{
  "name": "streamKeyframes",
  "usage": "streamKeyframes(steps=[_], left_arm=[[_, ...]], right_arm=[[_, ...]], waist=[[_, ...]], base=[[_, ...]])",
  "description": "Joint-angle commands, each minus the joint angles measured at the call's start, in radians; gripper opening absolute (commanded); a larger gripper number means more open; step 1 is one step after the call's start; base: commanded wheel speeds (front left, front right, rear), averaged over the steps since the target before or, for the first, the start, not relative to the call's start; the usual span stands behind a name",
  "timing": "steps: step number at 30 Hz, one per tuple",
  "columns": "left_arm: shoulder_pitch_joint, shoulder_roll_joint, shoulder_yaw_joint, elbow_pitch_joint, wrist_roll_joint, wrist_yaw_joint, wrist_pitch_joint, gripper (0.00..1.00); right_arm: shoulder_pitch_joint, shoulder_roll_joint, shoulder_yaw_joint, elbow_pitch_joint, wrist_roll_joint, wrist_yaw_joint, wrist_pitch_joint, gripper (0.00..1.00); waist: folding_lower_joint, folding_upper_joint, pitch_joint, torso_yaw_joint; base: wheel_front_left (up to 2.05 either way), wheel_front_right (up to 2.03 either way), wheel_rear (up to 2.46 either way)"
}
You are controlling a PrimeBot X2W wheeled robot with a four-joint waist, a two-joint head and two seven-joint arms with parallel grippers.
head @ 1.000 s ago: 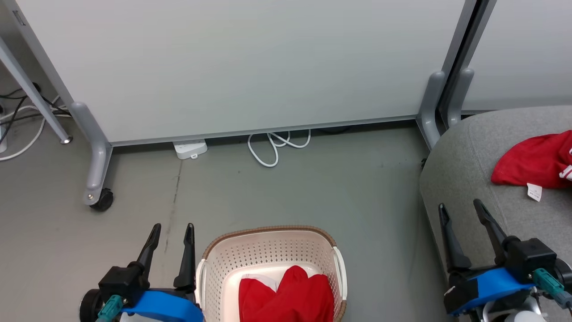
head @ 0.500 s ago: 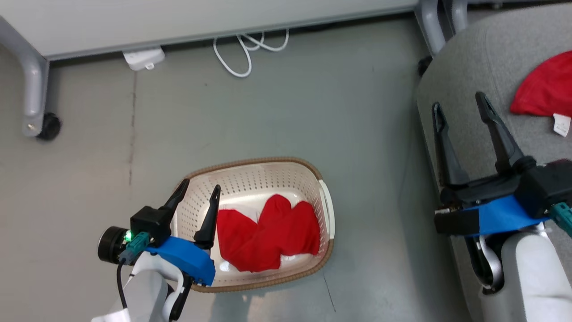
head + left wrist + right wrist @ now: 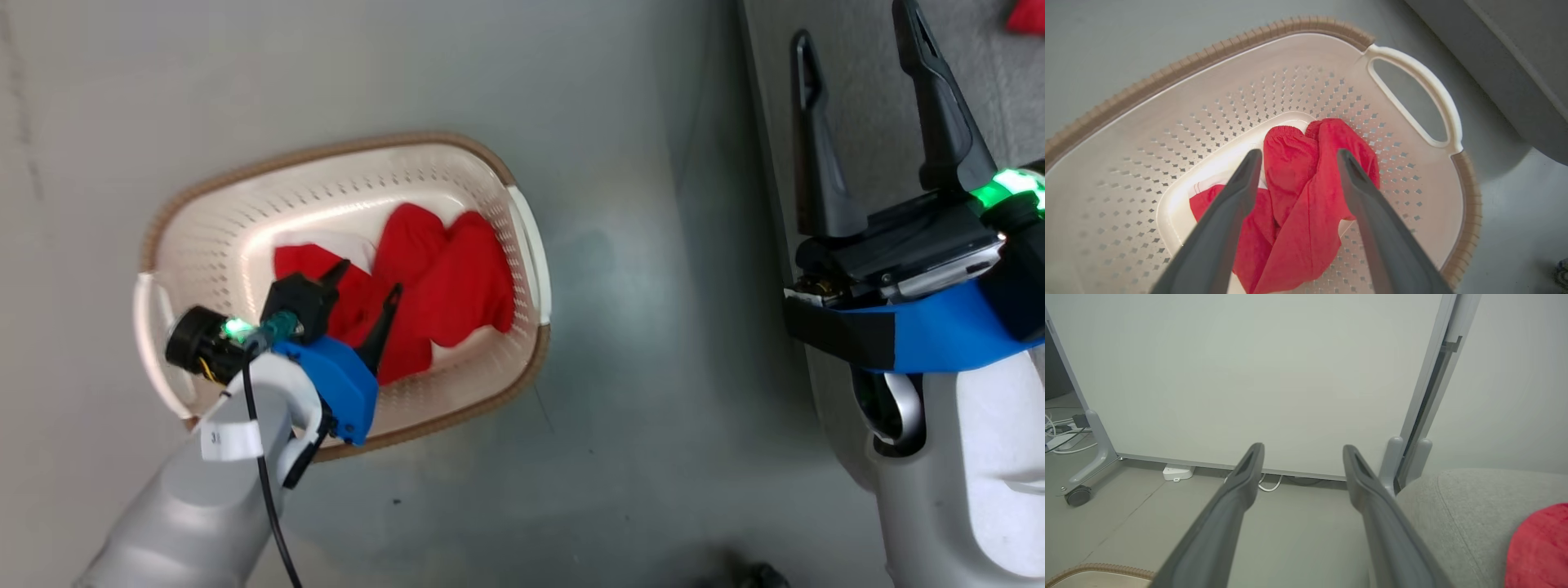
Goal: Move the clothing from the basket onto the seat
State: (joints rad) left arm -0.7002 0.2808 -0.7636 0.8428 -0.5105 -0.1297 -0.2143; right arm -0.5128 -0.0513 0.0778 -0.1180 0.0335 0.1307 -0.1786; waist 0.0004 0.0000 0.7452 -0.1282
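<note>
Red clothing (image 3: 457, 278), 1 basket (image 3: 245, 212), 1 seat (image 3: 1466, 510)

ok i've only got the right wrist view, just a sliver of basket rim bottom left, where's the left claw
observer: the left claw is open over the basket, fingers straddling the red clothing; whether it touches i can't tell.
operator: how much is in there
observer: one crumpled red heap on the basket's bottom, with white trim at one edge.
operator: which end faces the seat
observer: the end with a white handle, with floor between it and the seat.
</note>
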Motion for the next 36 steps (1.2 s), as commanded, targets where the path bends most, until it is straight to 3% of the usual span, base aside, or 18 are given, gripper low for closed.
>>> streamKeyframes(steps=[1, 10, 18, 24, 25, 26, 27, 36], left_arm=[[-0.037, 0.014, -0.023, 0.013, -0.017, -0.001, 0.008, 1.0], [-0.157, 0.062, -0.171, 0.072, -0.144, -0.001, 0.079, 1.0], [-0.227, 0.095, -0.239, 0.146, -0.208, -0.001, 0.135, 1.0], [-0.237, 0.061, -0.258, 0.22, -0.241, -0.001, 0.185, 1.0], [-0.235, 0.058, -0.267, 0.227, -0.245, -0.001, 0.199, 0.95], [-0.238, 0.056, -0.274, 0.233, -0.247, -0.001, 0.209, 0.57], [-0.242, 0.055, -0.279, 0.238, -0.251, -0.001, 0.215, 0.0], [-0.256, 0.053, -0.325, 0.244, -0.289, -0.001, 0.229, 0.0]], right_arm=[[-0.027, 0.001, 0.007, -0.004, 0.007, 0.0, -0.008, 1.0], [-0.057, 0.001, 0.055, -0.013, 0.044, 0.0, -0.044, 1.0], [-0.062, 0.001, 0.088, -0.019, 0.059, 0.0, -0.063, 1.0], [-0.061, 0.001, 0.093, -0.01, 0.072, 0.0, -0.072, 1.0], [-0.062, 0.001, 0.093, -0.007, 0.074, 0.0, -0.073, 1.0], [-0.063, 0.001, 0.094, -0.005, 0.076, 0.0, -0.074, 1.0], [-0.065, 0.001, 0.094, -0.004, 0.078, 0.0, -0.073, 1.0], [-0.073, 0.001, 0.093, 0.004, 0.081, 0.0, -0.08, 1.0]], waist=[[-0.0004, 0.0, 0.112, -0.066], [-0.0004, 0.0, 0.216, -0.111], [-0.0004, 0.0, 0.268, -0.149], [-0.0004, 0.0, 0.276, -0.156], [-0.0004, 0.0, 0.276, -0.157], [-0.0004, 0.0, 0.275, -0.158], [-0.0004, 0.0, 0.274, -0.158], [-0.0004, 0.0, 0.268, -0.16]], base=[[0.0, 0.0, 0.0], [0.0, 0.0, 0.0], [0.0, 0.0, 0.0], [0.0, 0.0, 0.0], [0.0, 0.0, 0.0], [0.0, 0.0, 0.0], [0.0, 0.0, 0.0], [0.0, 0.0, 0.0]])
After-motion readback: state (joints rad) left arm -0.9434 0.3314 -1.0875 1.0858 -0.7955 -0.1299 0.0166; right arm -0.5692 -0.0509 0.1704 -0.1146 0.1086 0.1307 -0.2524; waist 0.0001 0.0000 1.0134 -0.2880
